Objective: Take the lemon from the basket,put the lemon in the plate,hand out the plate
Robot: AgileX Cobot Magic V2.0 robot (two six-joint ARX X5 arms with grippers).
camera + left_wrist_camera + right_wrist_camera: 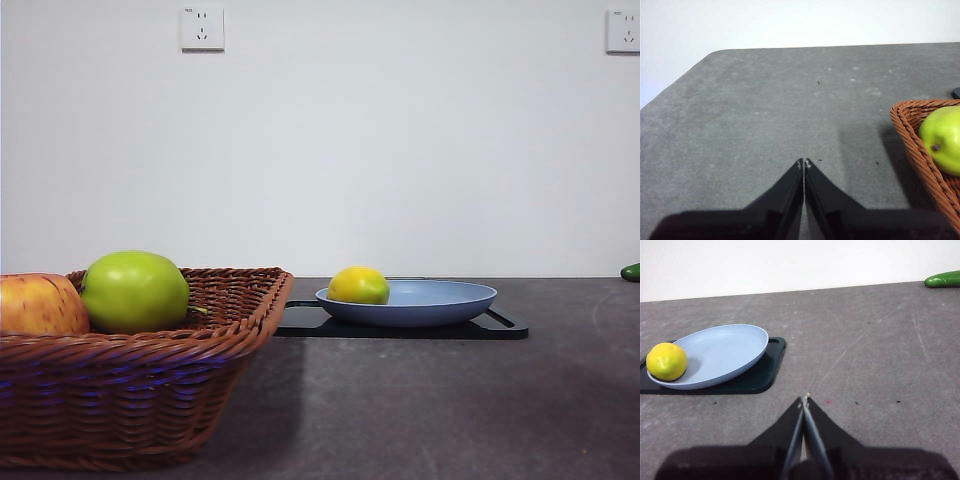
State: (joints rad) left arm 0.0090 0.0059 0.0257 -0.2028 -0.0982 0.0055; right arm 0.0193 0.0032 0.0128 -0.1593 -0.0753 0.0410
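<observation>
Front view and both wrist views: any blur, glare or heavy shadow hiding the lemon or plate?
Front view: sharp, even light, lemon and plate clear; soft shadow beside the basket. Right wrist view: slightly soft, no glare. Left wrist view: clear, neither one in frame.

The basket [150, 370] is woven brown wicker with a braided rim. The plate [440, 300] looks matt and smooth, the black tray [500, 327] faintly glossy. The table [450, 410] is dull, speckled grey, slightly rough. The green apple [135, 291] shines.
</observation>
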